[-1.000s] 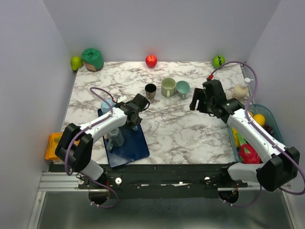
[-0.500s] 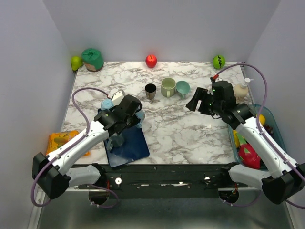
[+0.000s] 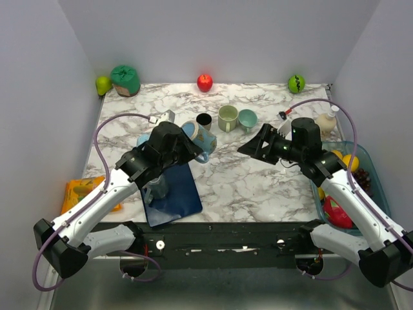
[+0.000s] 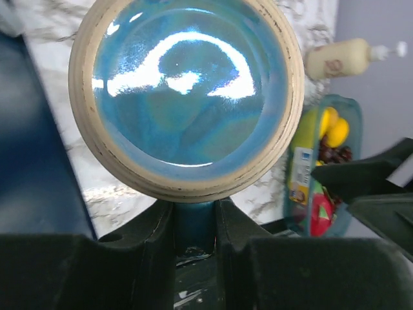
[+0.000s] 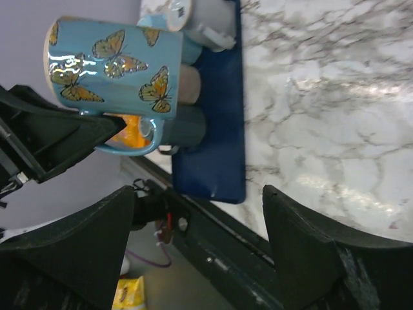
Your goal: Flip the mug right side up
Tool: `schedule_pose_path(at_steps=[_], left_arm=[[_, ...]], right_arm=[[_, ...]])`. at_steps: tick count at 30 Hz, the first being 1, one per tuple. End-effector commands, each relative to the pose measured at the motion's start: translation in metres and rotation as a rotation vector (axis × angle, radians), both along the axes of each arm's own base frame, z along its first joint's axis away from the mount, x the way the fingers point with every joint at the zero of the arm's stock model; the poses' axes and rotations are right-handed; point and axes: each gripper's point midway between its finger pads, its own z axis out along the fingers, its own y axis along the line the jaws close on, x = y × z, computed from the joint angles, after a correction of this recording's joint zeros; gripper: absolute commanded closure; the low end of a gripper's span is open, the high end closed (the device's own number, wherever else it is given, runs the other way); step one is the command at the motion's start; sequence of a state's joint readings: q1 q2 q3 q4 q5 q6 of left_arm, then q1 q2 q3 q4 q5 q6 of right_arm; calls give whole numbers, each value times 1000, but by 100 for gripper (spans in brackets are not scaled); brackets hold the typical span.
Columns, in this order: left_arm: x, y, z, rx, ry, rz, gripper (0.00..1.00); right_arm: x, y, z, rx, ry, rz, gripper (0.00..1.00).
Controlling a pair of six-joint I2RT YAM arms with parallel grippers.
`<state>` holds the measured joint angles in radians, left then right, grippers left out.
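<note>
The mug [image 3: 201,139] is light blue with orange butterflies and hangs tipped on its side above the marble table, right of the blue mat. My left gripper [image 3: 188,152] is shut on its handle. In the left wrist view the handle [image 4: 193,223] sits between the fingers, and the mug's round blue end with a cream rim [image 4: 187,97] fills the frame. My right gripper [image 3: 245,148] is open and empty, a short way right of the mug, fingers pointing at it. The right wrist view shows the mug [image 5: 116,64] sideways beyond the open right gripper [image 5: 197,192].
A blue mat [image 3: 181,197] near the left front holds another upturned cup [image 3: 157,187]. A black cup [image 3: 204,121], a green mug [image 3: 227,117] and a teal mug [image 3: 248,118] stand at mid-back. A soap bottle [image 3: 326,123] and a fruit bin [image 3: 369,157] are at the right.
My left arm has lifted the mug off the mat, up and to the right. My right gripper has swung left toward it, turned its fingers at the mug and opened a little wider.
</note>
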<state>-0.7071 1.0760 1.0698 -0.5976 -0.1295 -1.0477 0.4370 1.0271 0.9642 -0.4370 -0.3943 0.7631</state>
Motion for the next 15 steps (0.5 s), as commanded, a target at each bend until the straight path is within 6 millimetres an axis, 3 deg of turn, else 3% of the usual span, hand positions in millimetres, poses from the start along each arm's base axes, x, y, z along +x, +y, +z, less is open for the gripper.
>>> schedule_pose_path(at_steps=[1,6,15], left_arm=[[7,-35,128,-303,-324,-133,100],[-3,-57,170,-437,-392,-247,100],[-14,-76,220,-578,-509,-353,100]], right_arm=[[-16,22,43,207,-28,104,13],[-24,36,65,348,-4,172,11],[-25,58,103,551,22,228,11]])
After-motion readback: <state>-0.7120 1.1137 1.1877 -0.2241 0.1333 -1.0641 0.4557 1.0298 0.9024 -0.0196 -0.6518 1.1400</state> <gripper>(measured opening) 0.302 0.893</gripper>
